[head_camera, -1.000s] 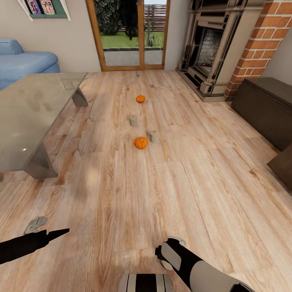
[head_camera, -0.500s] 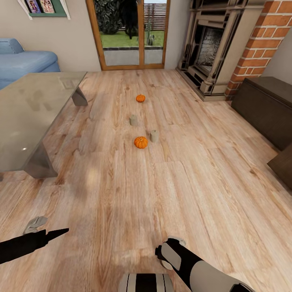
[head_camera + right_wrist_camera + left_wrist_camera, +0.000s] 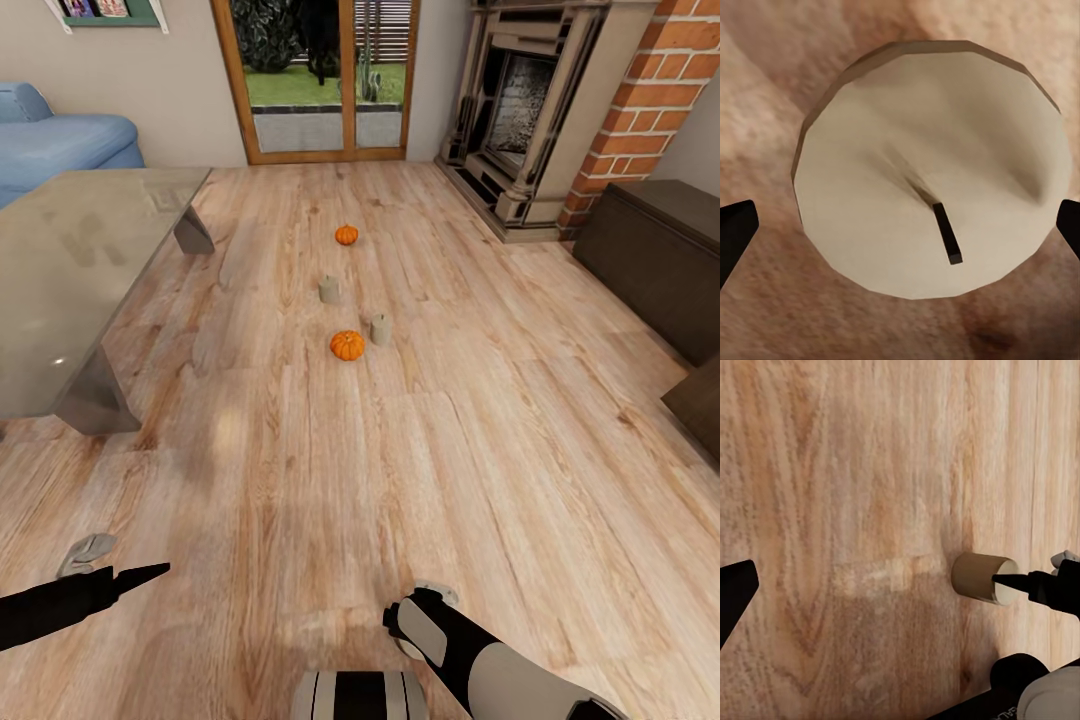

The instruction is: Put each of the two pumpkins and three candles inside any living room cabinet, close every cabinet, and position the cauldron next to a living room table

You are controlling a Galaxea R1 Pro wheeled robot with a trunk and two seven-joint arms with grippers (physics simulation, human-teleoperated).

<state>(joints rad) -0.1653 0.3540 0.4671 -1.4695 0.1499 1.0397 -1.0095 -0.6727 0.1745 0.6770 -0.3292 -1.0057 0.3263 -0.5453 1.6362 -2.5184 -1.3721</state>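
Note:
Two orange pumpkins (image 3: pixel 346 235) (image 3: pixel 347 345) sit on the wood floor ahead, with two beige candles (image 3: pixel 329 290) (image 3: pixel 380 329) between them. A third candle (image 3: pixel 934 169) stands on the floor directly under my right gripper (image 3: pixel 900 225), which is open with a fingertip on either side of it, apart from its sides. That candle (image 3: pixel 979 577) also shows in the left wrist view. My left gripper (image 3: pixel 120 575) hangs open over bare floor at the lower left. The glass table (image 3: pixel 70 270) is at the left, the dark cabinet (image 3: pixel 655 255) at the right. The cauldron is out of view.
A beige ornate fireplace (image 3: pixel 520 110) with a brick column (image 3: pixel 640 120) stands at the back right. A blue sofa (image 3: pixel 60 140) lies behind the table, and a glass door (image 3: pixel 315 75) is in the far wall. Another dark furniture corner (image 3: pixel 700 400) juts in at the right edge.
The whole picture has shifted slightly upward, so the head camera has moved. Both arms and the things on the floor hold their places.

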